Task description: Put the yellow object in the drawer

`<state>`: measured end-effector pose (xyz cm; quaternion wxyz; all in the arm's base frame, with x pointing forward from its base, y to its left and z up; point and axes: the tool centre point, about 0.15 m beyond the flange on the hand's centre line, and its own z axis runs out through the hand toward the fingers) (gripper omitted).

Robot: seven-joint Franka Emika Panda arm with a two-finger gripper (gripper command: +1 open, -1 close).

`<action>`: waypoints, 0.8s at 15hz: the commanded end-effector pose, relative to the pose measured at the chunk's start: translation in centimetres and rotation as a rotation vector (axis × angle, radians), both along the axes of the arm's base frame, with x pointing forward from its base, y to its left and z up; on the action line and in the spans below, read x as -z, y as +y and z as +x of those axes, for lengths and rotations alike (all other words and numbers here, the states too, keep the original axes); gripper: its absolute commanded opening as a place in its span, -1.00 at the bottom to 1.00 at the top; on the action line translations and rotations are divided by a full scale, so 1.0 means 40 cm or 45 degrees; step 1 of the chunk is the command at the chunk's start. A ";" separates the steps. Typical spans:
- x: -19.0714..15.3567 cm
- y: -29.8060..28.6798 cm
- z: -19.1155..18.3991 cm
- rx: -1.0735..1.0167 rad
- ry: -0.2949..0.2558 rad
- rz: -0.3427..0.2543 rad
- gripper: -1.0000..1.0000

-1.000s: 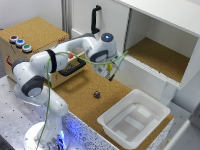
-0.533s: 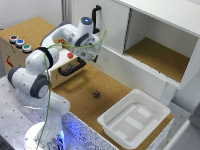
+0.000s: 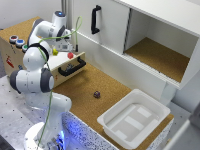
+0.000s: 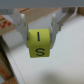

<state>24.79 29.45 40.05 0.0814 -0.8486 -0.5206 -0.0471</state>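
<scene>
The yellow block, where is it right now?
The yellow block is held between the gripper's fingers. In the exterior view it hangs at the upper left, above the open drawer, near a small red ball.

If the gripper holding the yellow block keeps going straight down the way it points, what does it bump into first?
Probably the inside of the open drawer. The gripper, fingers shut on the yellow block, points down over it, and the wrist view shows a pale surface below. Depth is hard to judge.

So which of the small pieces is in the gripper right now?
The yellow object, pinched between the gripper fingers. The red ball sits by the drawer; the dark cube lies on the cork.
</scene>
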 end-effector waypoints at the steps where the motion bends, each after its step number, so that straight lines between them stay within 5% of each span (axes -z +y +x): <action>1: 0.189 0.035 0.034 -0.223 -0.142 -0.019 -1.00; 4: 0.250 0.074 0.105 -0.264 -0.204 0.049 -1.00; 6: 0.247 0.109 0.149 -0.273 -0.235 0.027 -1.00; 7: 0.213 0.119 0.152 -0.288 -0.234 0.032 1.00; 10: 0.068 0.102 0.113 -0.345 -0.215 -0.008 1.00; 12: 0.000 0.085 0.076 -0.324 -0.287 -0.076 1.00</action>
